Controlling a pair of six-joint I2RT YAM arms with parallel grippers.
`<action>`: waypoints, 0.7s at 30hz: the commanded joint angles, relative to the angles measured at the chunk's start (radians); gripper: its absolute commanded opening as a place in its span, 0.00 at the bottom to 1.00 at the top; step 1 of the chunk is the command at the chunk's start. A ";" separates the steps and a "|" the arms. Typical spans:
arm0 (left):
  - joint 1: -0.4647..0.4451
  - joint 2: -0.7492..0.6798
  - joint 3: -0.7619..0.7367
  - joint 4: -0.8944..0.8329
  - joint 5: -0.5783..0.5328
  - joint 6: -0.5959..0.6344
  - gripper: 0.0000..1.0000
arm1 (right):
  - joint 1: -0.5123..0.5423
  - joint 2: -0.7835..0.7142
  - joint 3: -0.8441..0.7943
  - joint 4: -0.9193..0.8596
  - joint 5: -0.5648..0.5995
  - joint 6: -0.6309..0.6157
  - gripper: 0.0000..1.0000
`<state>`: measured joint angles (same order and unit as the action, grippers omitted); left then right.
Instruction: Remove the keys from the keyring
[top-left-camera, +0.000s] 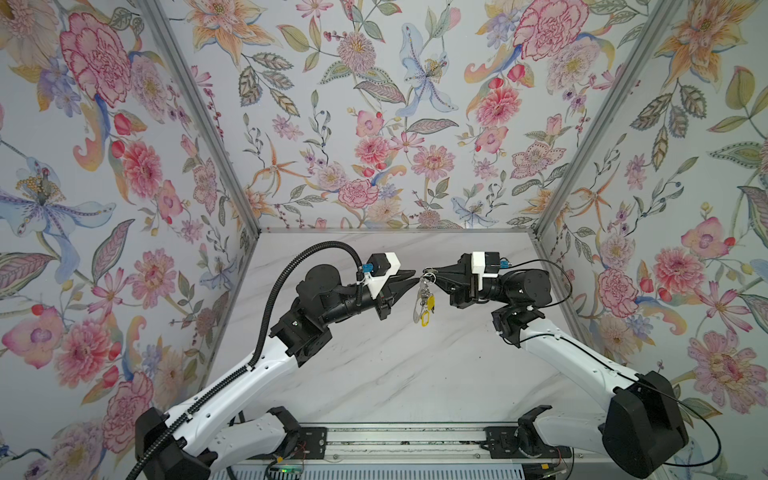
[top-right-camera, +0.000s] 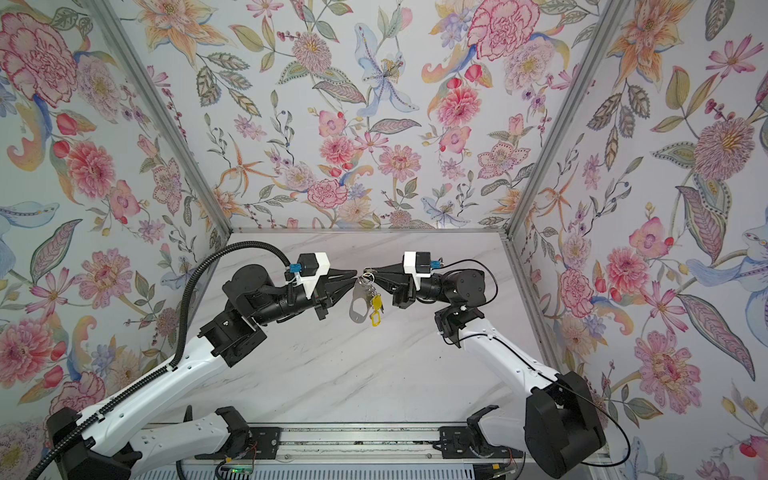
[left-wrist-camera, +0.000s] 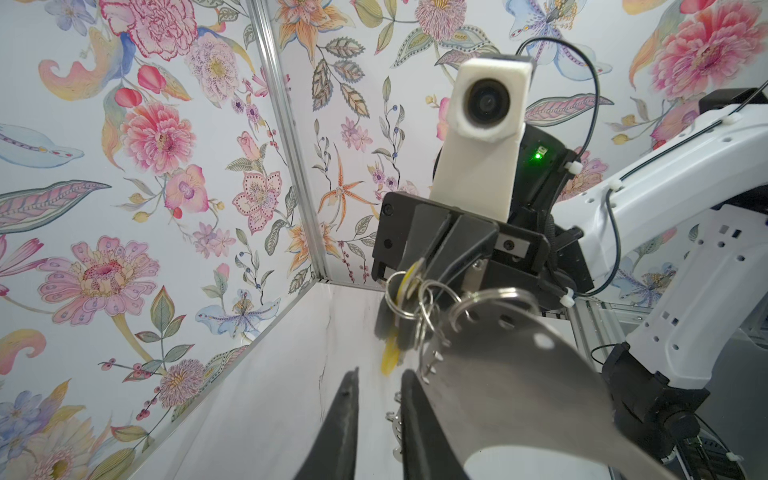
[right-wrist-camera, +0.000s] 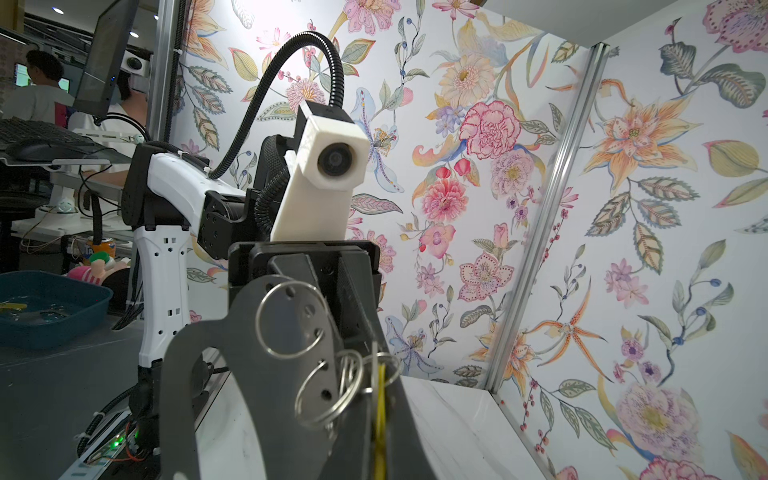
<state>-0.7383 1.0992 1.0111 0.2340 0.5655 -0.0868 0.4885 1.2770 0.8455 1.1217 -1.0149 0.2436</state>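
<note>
Rail (top-left-camera: 395, 440): nearest the viewer, well below the keyring (top-right-camera: 358, 307) in both top views; both arms rise from it.
Surface (top-left-camera: 374, 374): white, marble-veined, lying under the keyring.
Left gripper (left-wrist-camera: 380, 372): on the left arm's side of the keyring, level with its upper end. The jaws are narrowly parted, and one finger (left-wrist-camera: 415, 415) lies just beside the keyring's flat face. Contact cannot be told.
Keyring: flat grey metal strip hanging in the air between the two grippers, large opening lowermost.
Keys (top-right-camera: 376, 302): yellow-tagged, hanging against the keyring on the right arm's side.
Wire rings (left-wrist-camera: 419, 307): bunched at the keyring's upper end.
Right gripper (top-left-camera: 430, 274): at the keyring's upper end, jaws closed on the wire rings.
Walls (top-left-camera: 374, 124): floral, behind the keyring.
</note>
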 joint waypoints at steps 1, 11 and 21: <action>-0.004 0.017 0.007 0.061 0.051 -0.036 0.18 | -0.005 0.010 0.027 0.077 -0.001 0.040 0.00; -0.019 0.030 -0.004 0.115 0.088 -0.064 0.14 | -0.007 0.024 0.033 0.119 0.009 0.071 0.00; -0.032 0.039 -0.013 0.126 0.094 -0.071 0.08 | -0.008 0.036 0.035 0.155 0.012 0.103 0.00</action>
<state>-0.7525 1.1282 1.0058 0.3325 0.6220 -0.1459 0.4881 1.3045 0.8459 1.2217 -1.0153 0.3153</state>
